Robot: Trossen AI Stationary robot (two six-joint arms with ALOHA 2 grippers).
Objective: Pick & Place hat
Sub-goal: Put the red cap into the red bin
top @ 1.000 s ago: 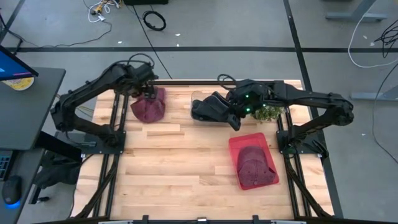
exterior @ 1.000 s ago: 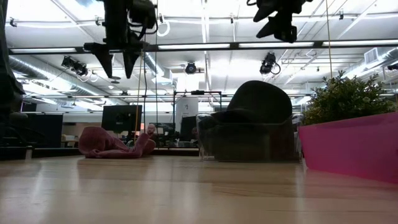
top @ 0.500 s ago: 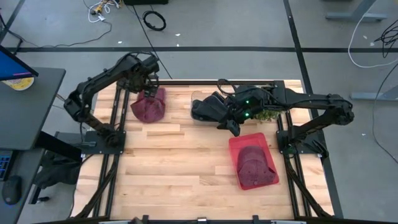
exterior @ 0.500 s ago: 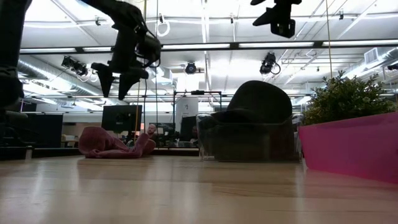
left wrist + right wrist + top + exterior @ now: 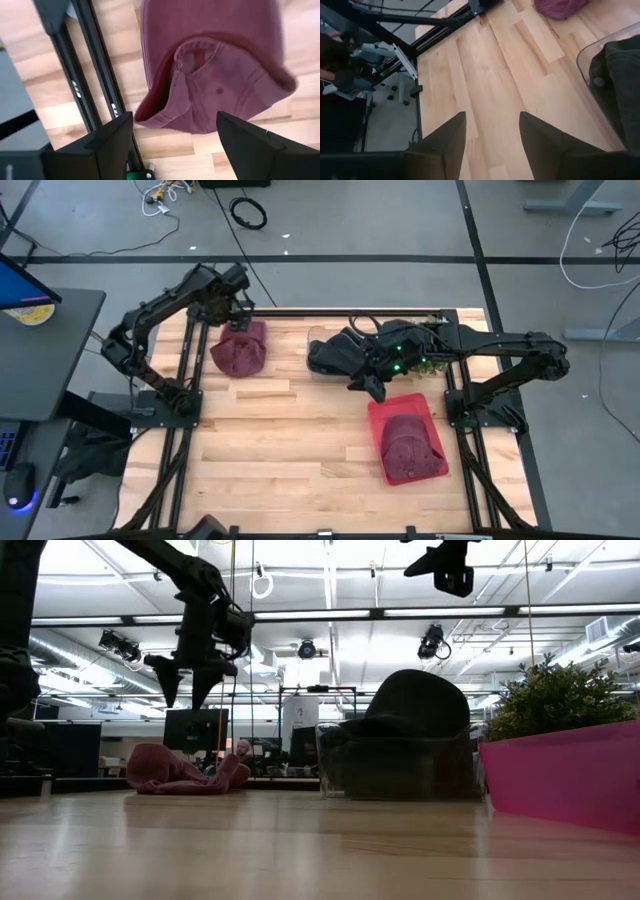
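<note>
Maroon hat point(image 5: 239, 348) unmoved; left gripper point(image 5: 238, 308), fingers apart, has edged back above it.

No text, label, brand, number or sign can be read in any view. The caps, the bins, the worktop and the arms carry no legible markings, and the screens in the room behind show nothing that can be made out.

Maroon hat point(image 5: 238, 350) lies crumpled on the table's far-left corner.
</note>
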